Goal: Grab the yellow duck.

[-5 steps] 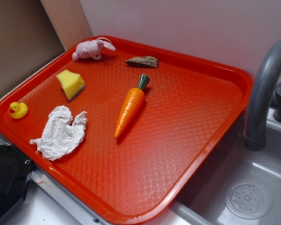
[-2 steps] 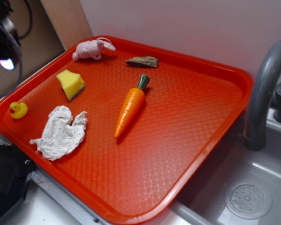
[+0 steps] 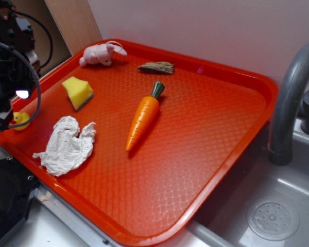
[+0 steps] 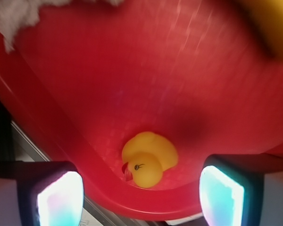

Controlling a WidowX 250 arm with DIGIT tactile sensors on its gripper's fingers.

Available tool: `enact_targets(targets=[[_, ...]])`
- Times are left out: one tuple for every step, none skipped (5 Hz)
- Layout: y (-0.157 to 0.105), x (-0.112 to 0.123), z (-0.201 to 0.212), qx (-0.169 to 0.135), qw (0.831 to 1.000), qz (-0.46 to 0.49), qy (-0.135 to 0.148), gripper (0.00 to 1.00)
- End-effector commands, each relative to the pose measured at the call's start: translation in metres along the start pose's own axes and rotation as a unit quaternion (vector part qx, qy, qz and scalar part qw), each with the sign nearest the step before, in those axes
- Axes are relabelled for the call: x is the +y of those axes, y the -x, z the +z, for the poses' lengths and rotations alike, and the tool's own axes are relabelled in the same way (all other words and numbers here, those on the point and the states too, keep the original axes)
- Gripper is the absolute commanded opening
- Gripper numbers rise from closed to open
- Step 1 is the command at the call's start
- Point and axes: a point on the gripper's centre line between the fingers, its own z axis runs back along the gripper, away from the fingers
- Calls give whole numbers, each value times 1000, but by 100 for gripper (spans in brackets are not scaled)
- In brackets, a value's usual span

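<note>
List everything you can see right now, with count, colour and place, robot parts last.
tray: 1, red, beside the sink
yellow duck: 1, yellow, tray's left corner by the rim
sponge: 1, yellow, left part of tray
crumpled paper: 1, white, near the duck
carrot: 1, orange with green top, tray centre
plush toy: 1, pink, tray's far corner
bark-like piece: 1, brown, far edge
faucet: 1, grey, right
sink: 1, grey, lower right
claw: 1, black, open above the duck, fingers either side

Yellow duck [image 4: 148, 159], red textured tray [image 3: 206, 134]
</note>
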Motion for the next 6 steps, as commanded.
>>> enact_targets(targets=[[15,8,-16,15,999,30,21,100],[8,8,-23,8,999,49,20,100],[1,7,-33,-16,996,90,24,100],[-6,8,-38,-53,993,108,17,0],[-3,10,-30,-66,988,140,10,0],[-9,10,-17,-92,973,209,-4,0]])
